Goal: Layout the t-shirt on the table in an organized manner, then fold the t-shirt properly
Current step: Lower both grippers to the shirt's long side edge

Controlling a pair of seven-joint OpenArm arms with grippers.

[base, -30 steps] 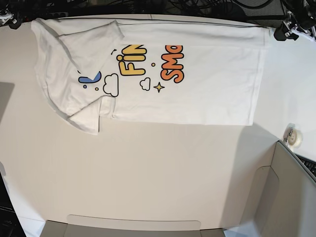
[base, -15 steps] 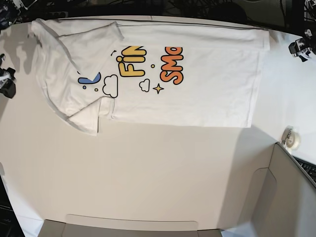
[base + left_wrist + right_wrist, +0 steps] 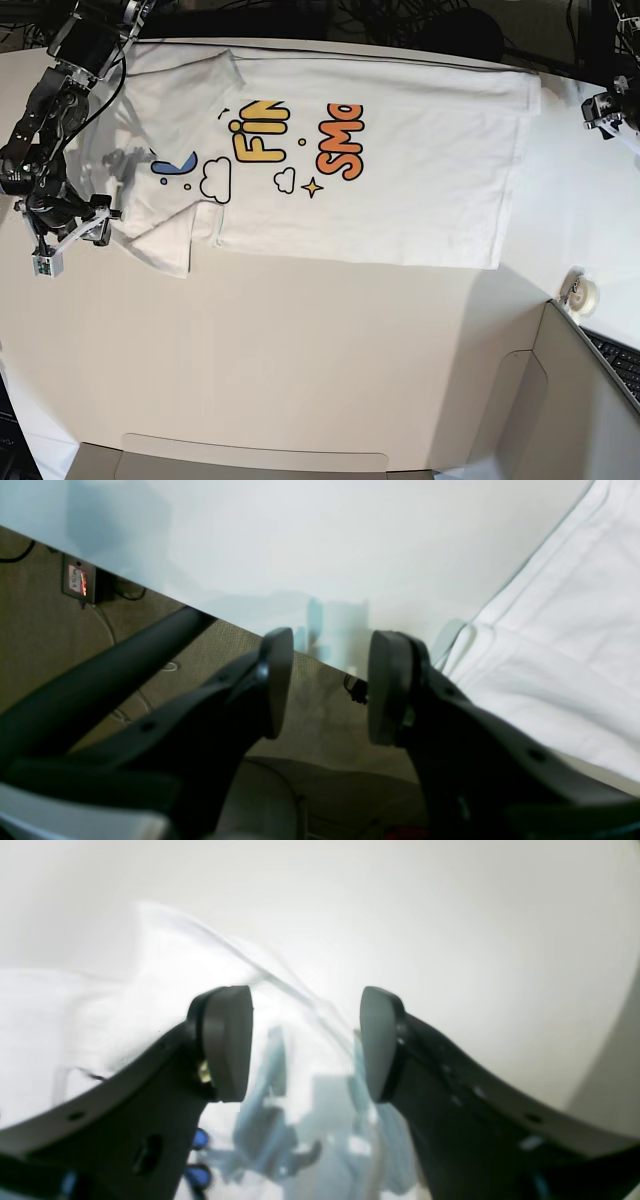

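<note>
A pale, smooth worktop (image 3: 300, 360) with a curved edge fills the base view, with grey panels (image 3: 560, 400) at its near corner and a small roll of tape (image 3: 583, 294) beside them. The t-shirt (image 3: 400, 180) lies across the far half, print up, already folded lengthwise so only part of the lettering shows, and one sleeve is tucked over at the collar end. A second ago both arms sat at the far corners; since then the right gripper (image 3: 75, 232) has swung down beside the sleeve end, while the left gripper (image 3: 608, 110) has drawn off the hem corner. That suggests the lengthwise fold is done and the crosswise fold comes next. Both wrist views show the jaws parted with nothing between them. The right wrist view is blurred, but its gripper (image 3: 305, 1040) seems to hover well above the cloth.
</note>
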